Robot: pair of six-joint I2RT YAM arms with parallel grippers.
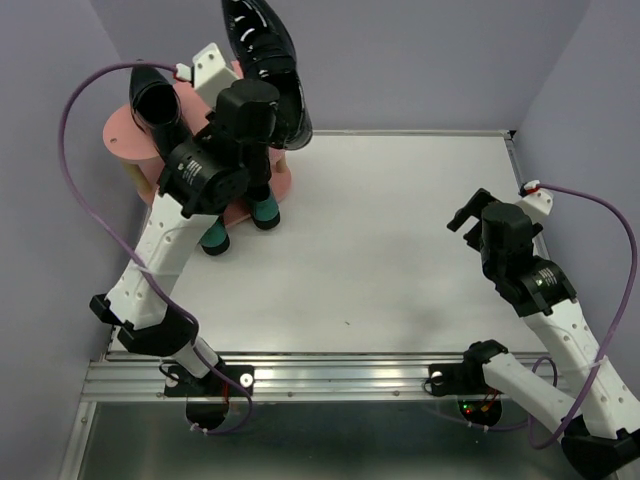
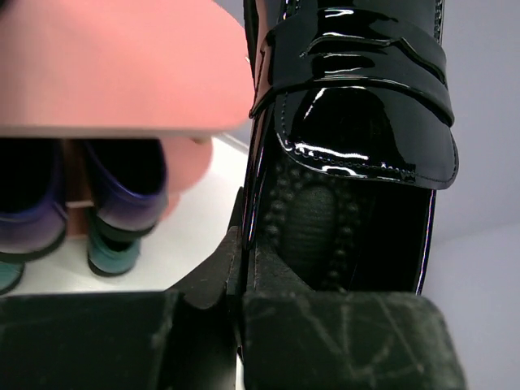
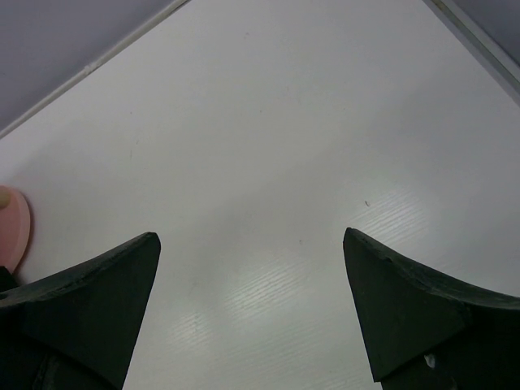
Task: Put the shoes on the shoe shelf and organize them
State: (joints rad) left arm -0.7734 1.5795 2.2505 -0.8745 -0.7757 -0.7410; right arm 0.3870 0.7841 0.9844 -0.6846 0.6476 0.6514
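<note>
Up at 11 o'clock, left gripper (image 2: 244,284) clamps one glossy patent loafer (image 2: 366,106) over pink oval shelf (image 1: 122,135) holding one black shoe (image 1: 155,105), two purple shoes, two teal shoes (image 1: 266,212); right gripper (image 3: 250,236) gapes.

Glossy patent loafer (image 2: 366,89), matt pink shelf (image 2: 122,65)

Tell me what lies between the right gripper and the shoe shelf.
Nothing: only bare white table separates the open right gripper from the shoe shelf, shown in the top external and right wrist views.
</note>
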